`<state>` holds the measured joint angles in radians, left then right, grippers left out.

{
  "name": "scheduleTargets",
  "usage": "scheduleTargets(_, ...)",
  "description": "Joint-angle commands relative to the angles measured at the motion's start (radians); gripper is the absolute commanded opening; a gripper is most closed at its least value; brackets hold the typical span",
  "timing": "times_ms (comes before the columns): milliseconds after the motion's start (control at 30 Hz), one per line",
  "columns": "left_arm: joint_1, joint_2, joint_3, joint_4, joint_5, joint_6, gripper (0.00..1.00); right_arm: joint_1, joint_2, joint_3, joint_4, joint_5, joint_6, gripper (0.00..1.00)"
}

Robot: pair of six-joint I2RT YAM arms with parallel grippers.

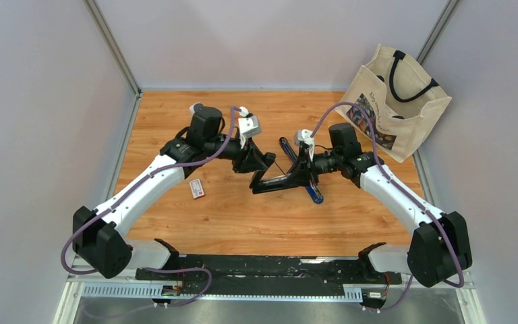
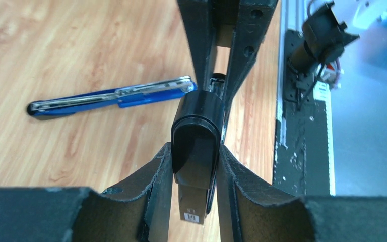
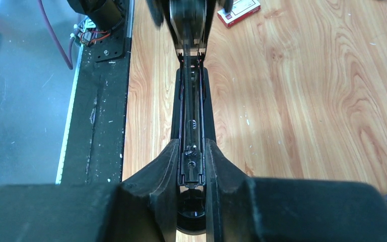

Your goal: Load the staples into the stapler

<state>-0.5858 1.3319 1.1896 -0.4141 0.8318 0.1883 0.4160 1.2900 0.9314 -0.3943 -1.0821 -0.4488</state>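
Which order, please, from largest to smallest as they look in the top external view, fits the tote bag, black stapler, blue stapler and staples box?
1. tote bag
2. black stapler
3. blue stapler, partly hidden behind it, so ranks 2 and 3 are unsure
4. staples box

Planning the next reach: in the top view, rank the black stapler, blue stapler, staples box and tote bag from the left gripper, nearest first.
1. black stapler: held in the left gripper.
2. blue stapler: lying just to the right.
3. staples box: lying off to the left.
4. tote bag: far right corner.
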Motion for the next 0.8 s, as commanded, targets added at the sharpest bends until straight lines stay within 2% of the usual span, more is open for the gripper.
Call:
scheduleTargets(0, 0.093, -0.103, -0.038, 0.253, 0.0, -0.157, 0.0, -0.074, -0.044, -0.014, 0.124, -0.035, 0.179, 0.0)
scheduleTargets(333, 0.268, -0.191, -0.202, 0.627, 0.015, -0.453, 0.0, -0.174, -0.103, -0.051, 0.313, -0.088, 0.4, 0.0)
scheduleTargets(567, 0.36, -0.186, -0.375, 1.007, 0.007, -0.716, 0.0, -0.204, -0.153, -0.063, 0.426, -0.105, 0.521, 0.0)
scheduleTargets(767, 0.38, -0.178, -0.447, 1.15, -0.013, -0.819, 0.0, -0.21, -0.202, -0.075, 0.459, -0.069, 0.555, 0.0)
